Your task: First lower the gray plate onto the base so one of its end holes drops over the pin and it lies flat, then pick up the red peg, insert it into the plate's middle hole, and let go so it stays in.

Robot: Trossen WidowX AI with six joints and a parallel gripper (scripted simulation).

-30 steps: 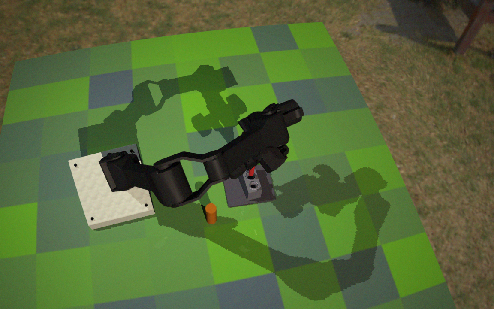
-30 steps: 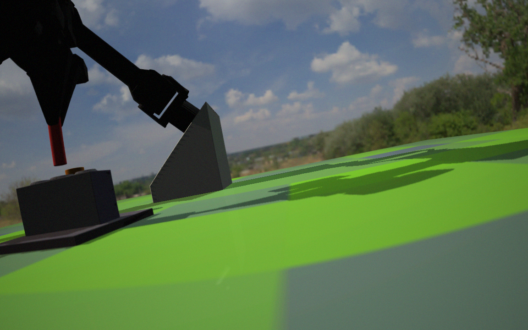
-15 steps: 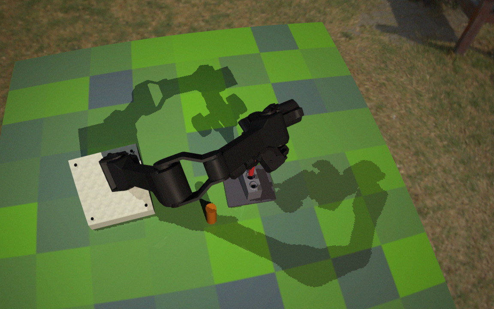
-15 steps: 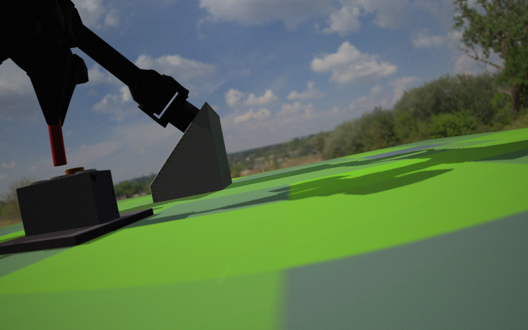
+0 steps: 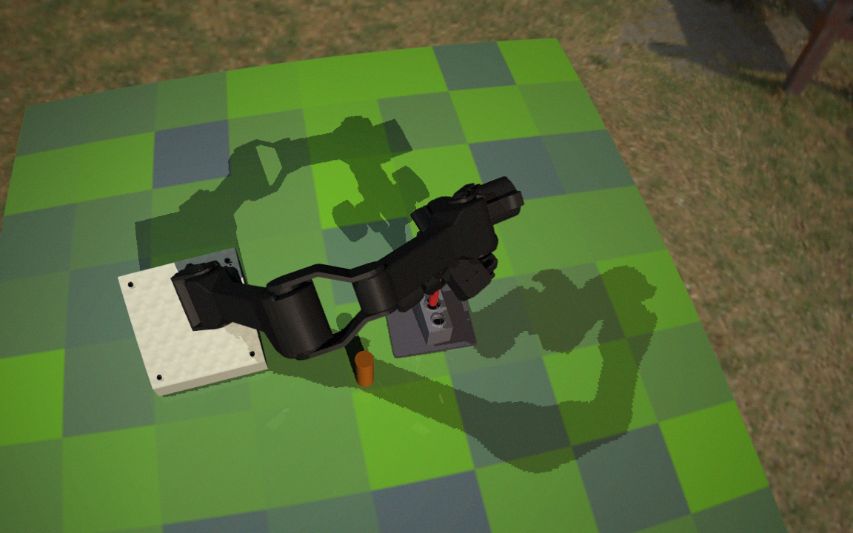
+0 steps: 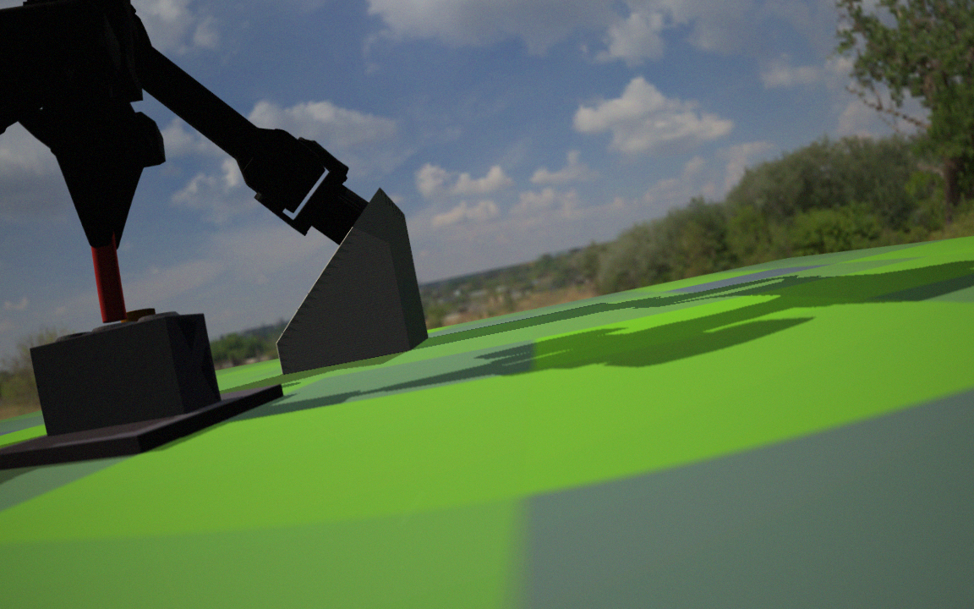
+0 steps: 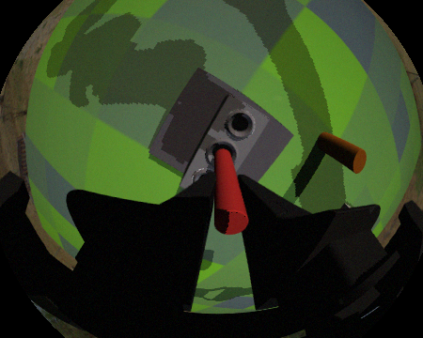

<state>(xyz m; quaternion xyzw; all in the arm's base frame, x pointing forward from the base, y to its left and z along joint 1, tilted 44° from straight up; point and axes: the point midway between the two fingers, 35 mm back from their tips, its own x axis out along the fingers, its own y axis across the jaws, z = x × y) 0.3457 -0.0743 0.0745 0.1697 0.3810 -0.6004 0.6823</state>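
My gripper is shut on the red peg and holds it nearly upright. The peg's lower end is at the mouth of the middle hole, about level with the plate's top; most of the peg is above the plate. The thick gray plate lies flat on the dark square base. One end hole shows open; the other is partly hidden by a finger in the wrist view. The base's pin cannot be made out.
An orange cylinder stands on the checkered table, to one side of the base. The arm's mount sits on a white block at the left in the top view. A dark wedge stands beyond the plate in the exterior view.
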